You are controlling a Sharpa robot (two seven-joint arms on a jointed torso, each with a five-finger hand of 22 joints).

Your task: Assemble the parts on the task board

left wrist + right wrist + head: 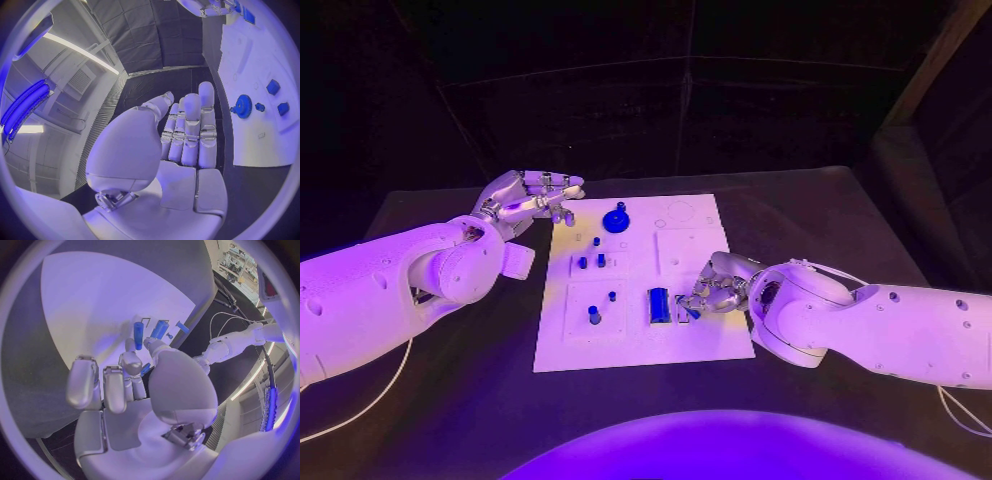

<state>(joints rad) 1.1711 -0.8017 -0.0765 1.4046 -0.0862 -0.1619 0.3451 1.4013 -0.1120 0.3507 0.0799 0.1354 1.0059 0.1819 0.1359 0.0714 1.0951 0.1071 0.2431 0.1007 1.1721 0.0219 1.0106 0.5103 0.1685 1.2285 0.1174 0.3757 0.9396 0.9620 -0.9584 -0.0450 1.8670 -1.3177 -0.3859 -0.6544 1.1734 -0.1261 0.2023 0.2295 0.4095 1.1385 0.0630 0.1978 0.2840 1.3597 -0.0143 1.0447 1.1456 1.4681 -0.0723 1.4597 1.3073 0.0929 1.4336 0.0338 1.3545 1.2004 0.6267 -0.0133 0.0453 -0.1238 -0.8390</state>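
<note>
The white task board [697, 245] lies mid-table. On it a blue gear [617, 220] stands near the far edge, several small blue pegs [593, 262] stand left of centre, and a blue cylinder [658, 305] lies near the front. My right hand [714, 290] is low over the board just right of the cylinder. A small blue part [145, 369] is pinched between its thumb and a finger; the cylinder [138, 335] lies just beyond the fingertips. My left hand [531, 200] hovers at the board's far left corner, fingers stretched out, holding nothing. The gear [244, 106] lies beside that hand [187, 135].
The black table [819, 215] surrounds the board, with bare room right of it and in front. My left forearm [401, 290] crosses the table's left side; my right forearm [877, 330] covers the near right. Round and square recesses [682, 215] mark the board's far right.
</note>
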